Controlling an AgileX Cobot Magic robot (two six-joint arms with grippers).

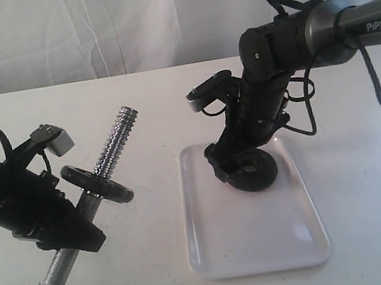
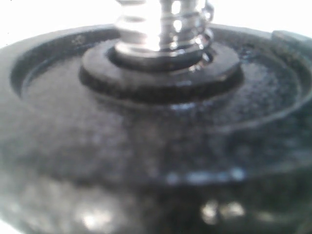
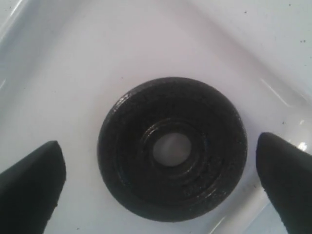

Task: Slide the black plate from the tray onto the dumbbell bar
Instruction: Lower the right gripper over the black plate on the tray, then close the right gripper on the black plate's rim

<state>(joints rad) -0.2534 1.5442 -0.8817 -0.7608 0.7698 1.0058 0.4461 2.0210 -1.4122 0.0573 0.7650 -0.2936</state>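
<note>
Ext: L gripper [image 1: 71, 228] clamped on bar [image 1: 115, 145] betw. its two discs, bar held tilted, threaded end up. R gripper [image 1: 245, 164] is low over plate [image 1: 259, 171], which lies flat in tray [image 1: 257, 251], far half.

L wrist: blurry close-up of upper disc [image 2: 146, 136] w/ threaded bar thru its centre.

R wrist: fingers [image 3: 29, 187] spread wide, one each side of plate, not touching it.

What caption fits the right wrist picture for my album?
The right gripper, jaws open, straddles the black plate lying flat in the tray.
</note>
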